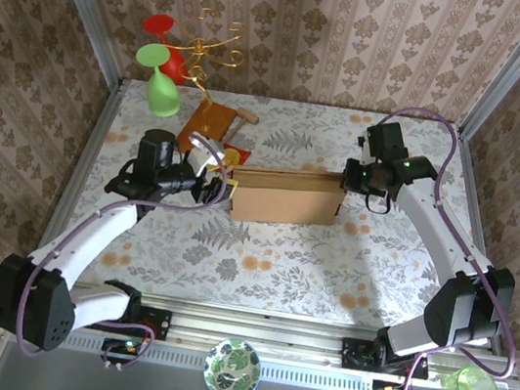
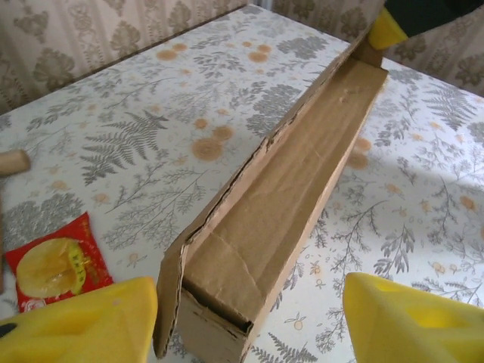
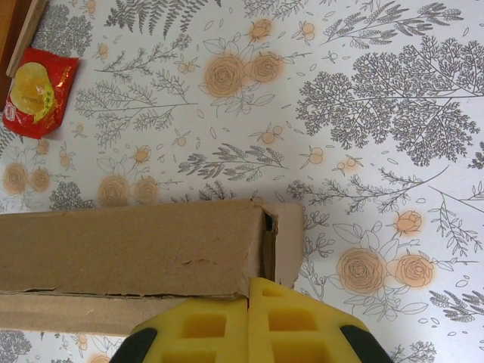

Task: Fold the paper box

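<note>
The paper box (image 1: 284,197) is a long, light-brown cardboard box lying across the middle of the table. My left gripper (image 1: 219,177) is open at its left end. In the left wrist view the yellow fingers (image 2: 76,318) stand on either side of the box's near end (image 2: 227,302) without touching it. My right gripper (image 1: 348,177) is at the right end. In the right wrist view its yellow pads (image 3: 204,325) are pressed together at the edge of the box (image 3: 136,246), where the end wall runs down into their seam.
A red snack packet (image 1: 233,156) lies just behind the box's left end. Behind it is a wooden board (image 1: 207,122), with a green goblet (image 1: 161,85) and a gold wire stand (image 1: 209,48) farther back. A patterned bowl (image 1: 231,369) and a green cup (image 1: 470,387) sit by the arm bases.
</note>
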### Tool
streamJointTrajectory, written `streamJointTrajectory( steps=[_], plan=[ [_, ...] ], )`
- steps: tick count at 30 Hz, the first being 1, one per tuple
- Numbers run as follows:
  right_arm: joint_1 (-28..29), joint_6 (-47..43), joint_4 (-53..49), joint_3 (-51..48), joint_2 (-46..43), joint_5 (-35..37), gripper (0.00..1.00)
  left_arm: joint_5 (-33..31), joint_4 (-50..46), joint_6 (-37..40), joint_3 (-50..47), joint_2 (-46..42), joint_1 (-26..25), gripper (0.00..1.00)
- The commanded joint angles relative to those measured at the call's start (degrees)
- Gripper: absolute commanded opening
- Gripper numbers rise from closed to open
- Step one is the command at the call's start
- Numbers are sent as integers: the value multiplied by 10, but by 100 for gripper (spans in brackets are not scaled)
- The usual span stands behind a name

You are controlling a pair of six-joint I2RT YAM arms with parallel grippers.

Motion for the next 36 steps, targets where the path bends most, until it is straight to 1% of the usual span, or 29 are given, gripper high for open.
streamJointTrajectory(
  steps=[1,4,6,9,11,14,22,26,30,36],
  plan=[
    [3,-3,-46,19,15,6,0,-41,-97,-45,63,10,6,56],
    [3,-4,-53,27,19,2,0,-43,-163,-85,109,39,8,46],
    [3,-5,-55,30,22,0,0,-52,-192,-110,130,53,8,43],
    [3,-5,-58,32,22,-2,0,-54,-228,-118,158,70,7,42],
    [3,-4,-59,34,22,-3,0,-53,-243,-102,168,76,4,42],
    [2,-5,-61,36,25,-6,0,-70,-250,-85,171,79,0,42],
    [2,-8,-65,39,27,-13,0,-80,-243,-60,191,114,-14,41],
    [1,-8,-65,36,28,-15,0,-82,-233,-61,210,140,-22,36],
    [0,-6,-65,36,28,-16,0,-90,-252,-52,233,168,-30,29],
    [-1,-4,-64,40,29,-17,0,-104,-262,-46,235,166,-37,27]
  ],
)
